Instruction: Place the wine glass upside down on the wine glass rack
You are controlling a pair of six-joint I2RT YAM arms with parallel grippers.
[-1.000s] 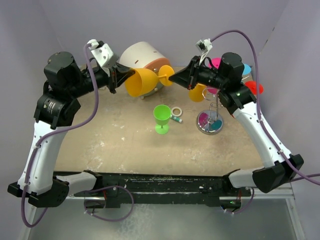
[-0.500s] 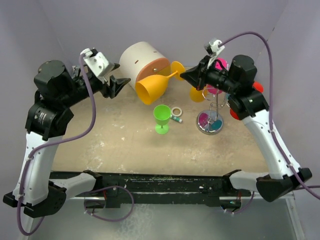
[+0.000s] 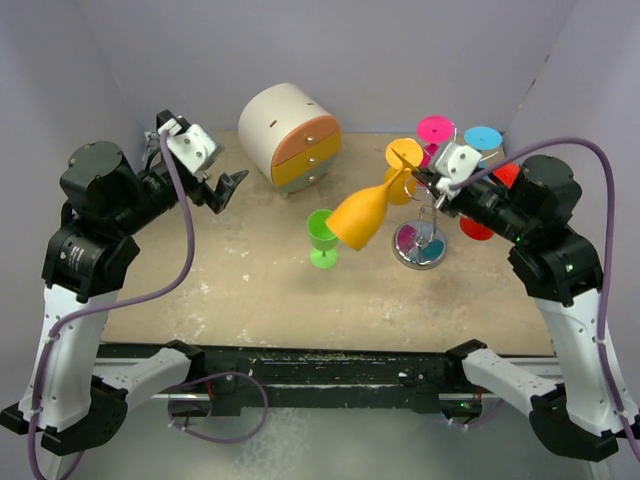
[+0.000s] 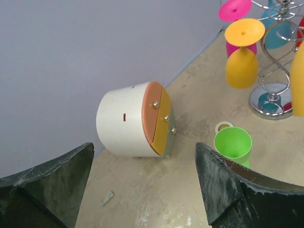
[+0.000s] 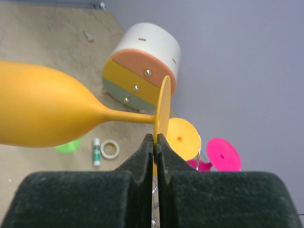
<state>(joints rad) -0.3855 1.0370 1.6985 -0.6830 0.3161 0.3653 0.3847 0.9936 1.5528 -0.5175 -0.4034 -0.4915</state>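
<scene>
An orange wine glass (image 3: pixel 360 215) hangs tilted in the air, bowl down-left and just right of the green glass (image 3: pixel 322 232). My right gripper (image 3: pixel 424 183) is shut on the edge of its round foot (image 5: pixel 164 107), with the stem pointing left in the right wrist view. The wine glass rack (image 3: pixel 420 250), chrome with a shiny disc base, stands just right of the bowl. Another orange glass (image 4: pixel 242 64) hangs upside down on the rack (image 4: pixel 273 71). My left gripper (image 3: pixel 228 187) is open and empty at the far left, well away from the held glass (image 4: pixel 299 71).
A round white cabinet (image 3: pixel 290 135) with orange and yellow drawers stands at the back. Pink (image 3: pixel 436 128), blue (image 3: pixel 483 138) and red (image 3: pixel 505 175) glasses hang on the rack's far side. A tape roll (image 5: pixel 110 148) and glue stick (image 5: pixel 96 152) lie beside the green glass.
My left gripper opened, let go of the orange bowl and drew back left. The right arm swung the glass right and up beside the rack, bowl now tipped downward.
</scene>
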